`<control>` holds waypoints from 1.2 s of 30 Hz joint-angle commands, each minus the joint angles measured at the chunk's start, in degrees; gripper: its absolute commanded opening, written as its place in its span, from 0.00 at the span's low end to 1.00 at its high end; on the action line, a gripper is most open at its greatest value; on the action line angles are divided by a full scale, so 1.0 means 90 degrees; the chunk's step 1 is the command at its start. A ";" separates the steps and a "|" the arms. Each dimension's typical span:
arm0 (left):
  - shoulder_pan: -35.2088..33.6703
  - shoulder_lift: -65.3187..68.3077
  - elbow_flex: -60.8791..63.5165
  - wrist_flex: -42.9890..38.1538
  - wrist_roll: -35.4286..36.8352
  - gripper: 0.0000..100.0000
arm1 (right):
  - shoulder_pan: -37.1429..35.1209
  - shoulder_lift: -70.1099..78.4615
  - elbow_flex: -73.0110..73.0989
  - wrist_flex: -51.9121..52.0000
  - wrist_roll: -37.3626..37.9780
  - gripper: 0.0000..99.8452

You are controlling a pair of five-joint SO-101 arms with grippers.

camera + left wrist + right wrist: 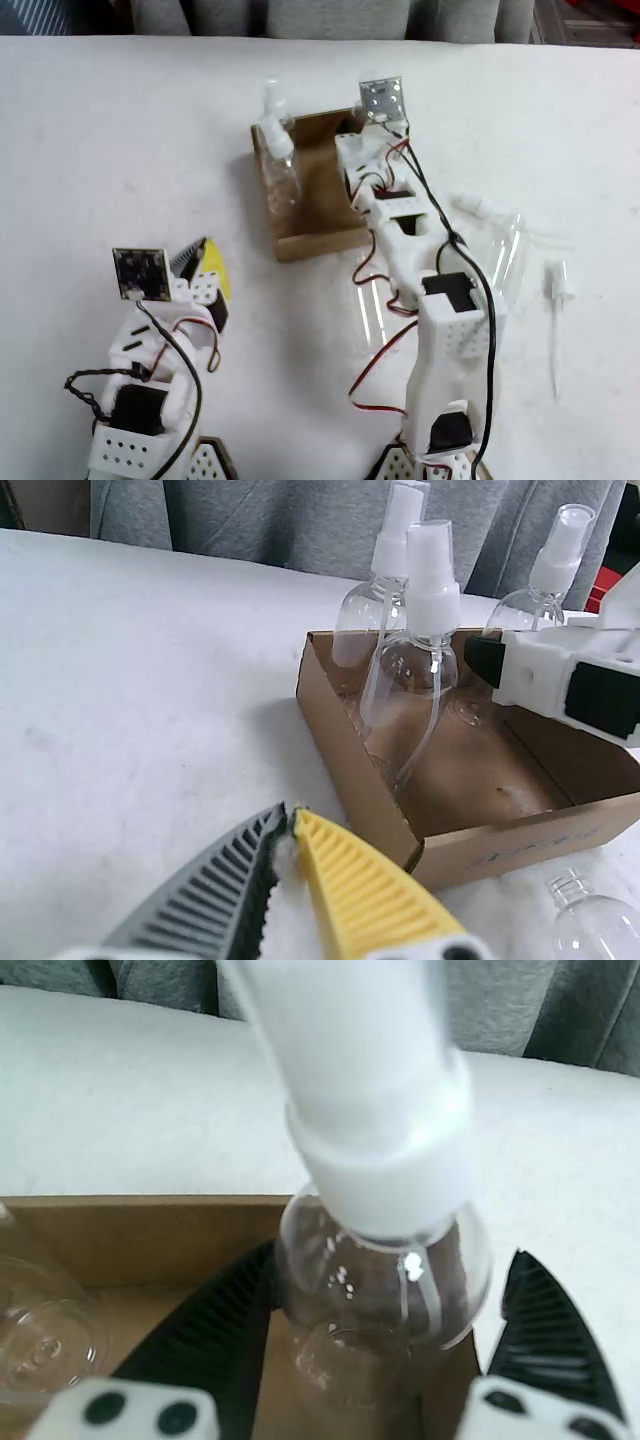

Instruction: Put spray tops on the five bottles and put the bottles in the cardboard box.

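Right gripper [390,1260]: jaws spread either side of a capped bottle [385,1290]. One black jaw seems to rest against the glass and the other stands just clear of it, so I judge this an open hold, not a clamp. The bottle stands upright between the jaws, inside the cardboard box [350,770].

Left gripper [288,818]: grey and yellow fingers closed tip to tip, holding nothing. It is near the box's corner, with the box ahead of it.

Also in the box, along its left side, are two more capped bottles [425,650], both upright. That makes three of five capped and boxed.

Outstanding: behind the right gripper, alongside its arm, clear uncapped bottles [495,255] lie on the table [120,140]. I judge there are two, though the glass is hard to separate. One open neck lies just outside the box wall. Two loose spray tops [558,285] lie near them. The remaining work is to cap both bottles and box them. I estimate the task as somewhat past halfway.
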 commanded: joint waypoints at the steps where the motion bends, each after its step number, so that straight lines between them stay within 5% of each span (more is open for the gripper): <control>1: -0.0073 -0.0073 0.0000 0.0010 -0.0068 0.02 | -0.0054 -0.0122 -0.0137 -0.0015 -0.0059 0.29; 6: -0.0073 -0.0073 0.0000 0.0010 -0.0068 0.02 | -0.0132 -0.0132 -0.0117 -0.0015 -0.0068 0.39; 36: -0.0073 -0.0073 0.0000 0.0010 -0.0068 0.02 | -0.0005 -0.0601 -0.0098 -0.0190 -0.0371 0.39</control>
